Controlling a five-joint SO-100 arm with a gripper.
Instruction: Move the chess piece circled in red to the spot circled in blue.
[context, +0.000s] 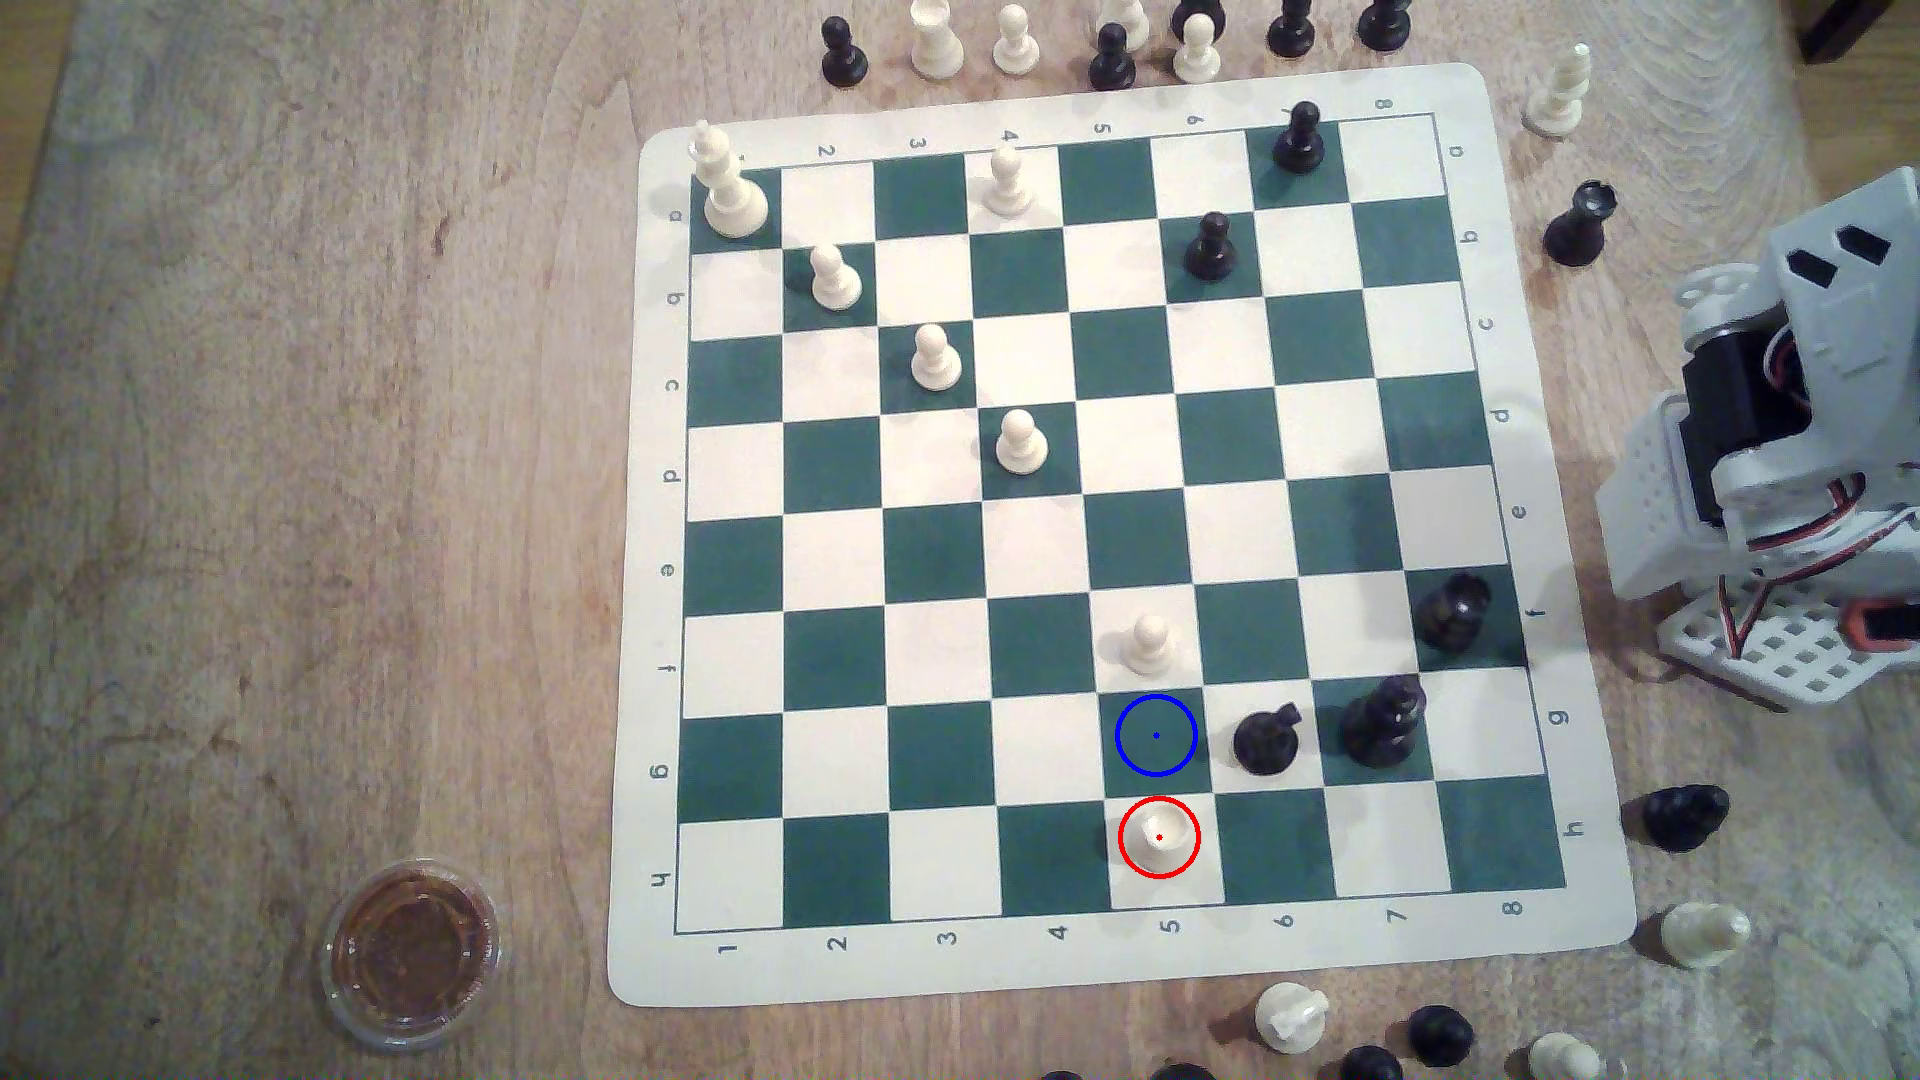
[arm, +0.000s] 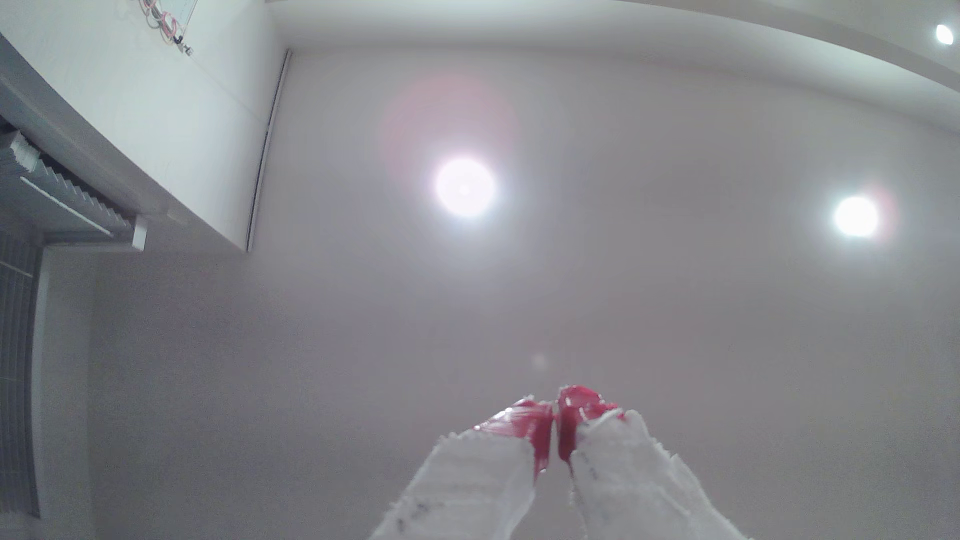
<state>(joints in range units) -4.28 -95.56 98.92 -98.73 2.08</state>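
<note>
Arm (context: 1787, 436) parked off the board's (context: 1558, 914) right edge in the exterior view; end effector (arm: 556, 441) pressed together, empty, aimed at ceiling; chess piece (context: 1158, 839) on red-ringed white square, touching the spot (context: 1156, 735); risk: clipping cream pawn (context: 1149, 644) or black piece (context: 1268, 739) beside target.

Round lidded cup (context: 412, 947) on wooden table (context: 312, 415), ceiling lights (arm: 464, 187)

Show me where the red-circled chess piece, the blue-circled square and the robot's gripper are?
chess piece (context: 1158, 839): exterior view, on its hollow cream top.
blue-circled square (context: 1156, 735): exterior view, on the bare green centre.
gripper (arm: 556, 415): wrist view, between the red-tipped fingertips, which are pressed together.
</note>
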